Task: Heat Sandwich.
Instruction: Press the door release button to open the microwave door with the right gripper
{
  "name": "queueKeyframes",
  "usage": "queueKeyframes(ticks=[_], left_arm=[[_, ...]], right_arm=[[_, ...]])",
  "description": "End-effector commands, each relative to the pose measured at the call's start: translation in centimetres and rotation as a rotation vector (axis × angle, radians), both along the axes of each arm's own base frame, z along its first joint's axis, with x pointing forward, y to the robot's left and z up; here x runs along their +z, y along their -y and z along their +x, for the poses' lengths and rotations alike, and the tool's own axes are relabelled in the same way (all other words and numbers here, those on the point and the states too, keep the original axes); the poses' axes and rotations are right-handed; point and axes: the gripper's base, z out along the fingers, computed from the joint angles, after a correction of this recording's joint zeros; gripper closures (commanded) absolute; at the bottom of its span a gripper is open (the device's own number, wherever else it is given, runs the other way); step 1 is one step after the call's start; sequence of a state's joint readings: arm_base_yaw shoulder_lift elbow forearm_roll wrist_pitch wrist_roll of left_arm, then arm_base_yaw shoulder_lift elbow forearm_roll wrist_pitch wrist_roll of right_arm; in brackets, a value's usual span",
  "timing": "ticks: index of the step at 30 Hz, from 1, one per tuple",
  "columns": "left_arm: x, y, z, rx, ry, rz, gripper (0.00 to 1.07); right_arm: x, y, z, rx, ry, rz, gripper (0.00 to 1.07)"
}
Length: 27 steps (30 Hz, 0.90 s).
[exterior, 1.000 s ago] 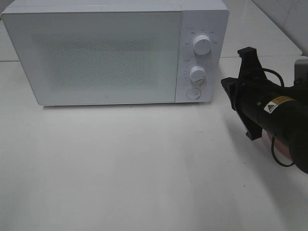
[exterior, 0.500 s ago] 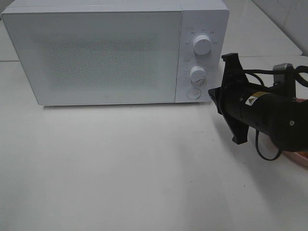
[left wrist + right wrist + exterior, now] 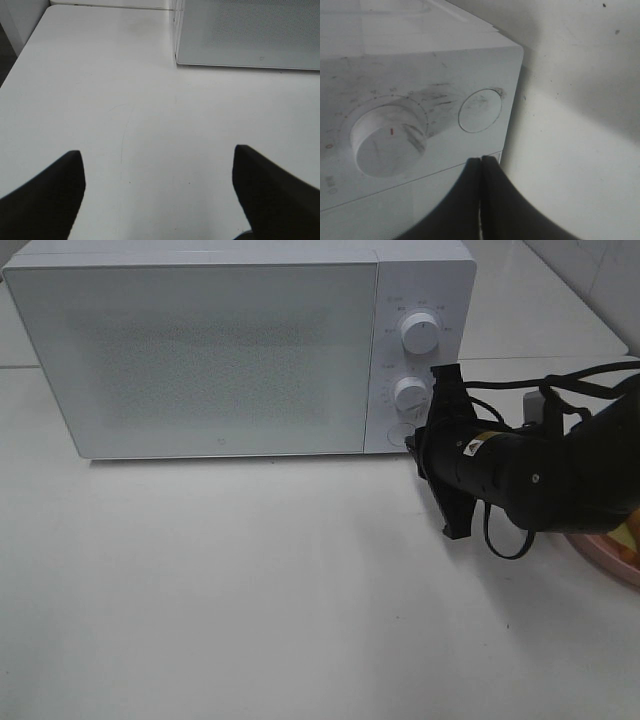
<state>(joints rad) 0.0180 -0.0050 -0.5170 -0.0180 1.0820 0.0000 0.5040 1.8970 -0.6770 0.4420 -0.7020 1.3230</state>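
The right pincer (image 3: pixel 413 443) is pressed together with nothing between its fingers. Its tip sits close in front of the microwave (image 3: pixel 200 350), at the lower right corner of the control panel, just beside the round button (image 3: pixel 480 110). Whether it touches the panel cannot be told. The left pincer (image 3: pixel 159 172) stands wide apart over a bare stretch of the counter (image 3: pixel 250 590), holding and touching nothing. In its own view, one lower front corner of the microwave lies ahead of it.

The microwave stands along the back edge of the counter with its door (image 3: pixel 195 355) shut. Two dials sit one above the other on the panel; the lower dial (image 3: pixel 387 142) carries a short red mark. The print around the dials and the small mark low on the door are too small to read. A yellow warning sticker (image 3: pixel 468 447) with a triangle sits on the right arm (image 3: pixel 560 480); its text is unreadable.

The sandwich (image 3: pixel 629 538) shows only as a pale yellow sliver on a pink plate (image 3: pixel 605 555) at the counter's right edge, mostly hidden by the arm.
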Motion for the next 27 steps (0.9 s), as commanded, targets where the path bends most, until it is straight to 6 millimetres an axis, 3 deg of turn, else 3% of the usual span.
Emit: queueKeyframes(ticks=[1, 27], left_arm=[[0.0, 0.0, -0.2, -0.007, 0.028, -0.003, 0.3], [0.0, 0.0, -0.2, -0.007, 0.028, -0.002, 0.3]], right_arm=[[0.0, -0.3, 0.5, 0.0, 0.005, 0.011, 1.07], [-3.1, -1.5, 3.9, -0.064, 0.056, 0.032, 1.07]])
